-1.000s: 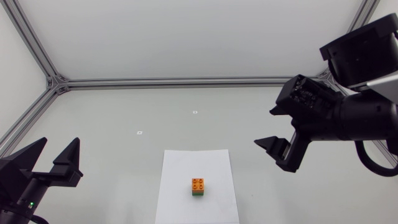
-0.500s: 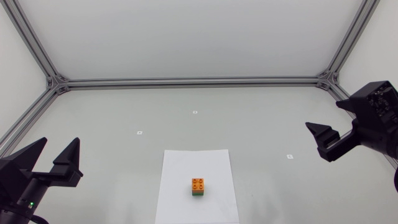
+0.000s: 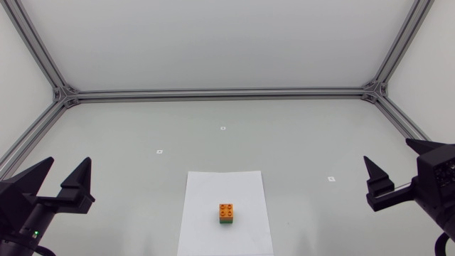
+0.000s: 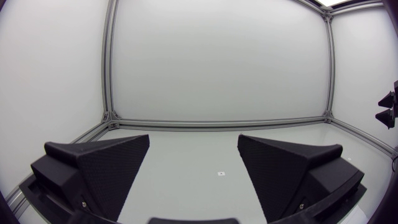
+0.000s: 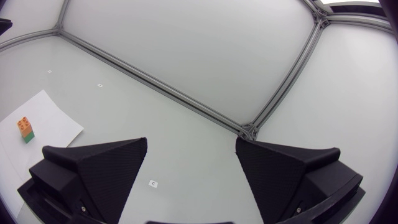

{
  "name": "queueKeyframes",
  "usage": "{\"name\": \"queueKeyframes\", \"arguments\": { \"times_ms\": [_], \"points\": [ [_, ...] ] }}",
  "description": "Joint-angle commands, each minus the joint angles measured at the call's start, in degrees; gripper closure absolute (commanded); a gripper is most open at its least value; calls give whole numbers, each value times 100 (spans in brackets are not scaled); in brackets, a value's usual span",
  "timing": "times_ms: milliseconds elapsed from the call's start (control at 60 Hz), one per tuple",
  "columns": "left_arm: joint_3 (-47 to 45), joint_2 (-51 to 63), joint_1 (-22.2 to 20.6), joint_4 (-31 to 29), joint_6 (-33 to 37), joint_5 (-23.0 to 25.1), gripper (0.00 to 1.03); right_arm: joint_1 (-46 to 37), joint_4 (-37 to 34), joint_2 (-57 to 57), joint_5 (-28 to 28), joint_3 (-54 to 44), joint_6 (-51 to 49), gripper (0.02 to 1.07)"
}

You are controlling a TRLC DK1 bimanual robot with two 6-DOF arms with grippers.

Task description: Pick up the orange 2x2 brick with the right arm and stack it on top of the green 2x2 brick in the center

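Grey-white table, orange brick atop green brick, right claw gaping empty, withdrawn to edge, left claw gaping

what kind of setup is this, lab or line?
Likely a lab test cell: a white table boxed in by aluminium framing, the left gripper and right gripper at its sides, and an orange brick on a green brick on a paper sheet.

orange brick: smooth plastic | sheet: matt paper | right claw: matt black, grainy
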Motion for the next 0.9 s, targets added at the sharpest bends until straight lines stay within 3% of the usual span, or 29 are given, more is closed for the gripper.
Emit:
{"name": "queueKeyframes", "arguments": {
  "times_ms": [0, 883],
  "points": [
    [-235, -45, 22, -84, 75, 32, 4, -36, 196, -165, 23, -249, 315, 6],
    [-235, -45, 22, -76, 75, 32, 4, -36, 1619, -1426, -200, -1726, 2814, 6]
  ]
}}
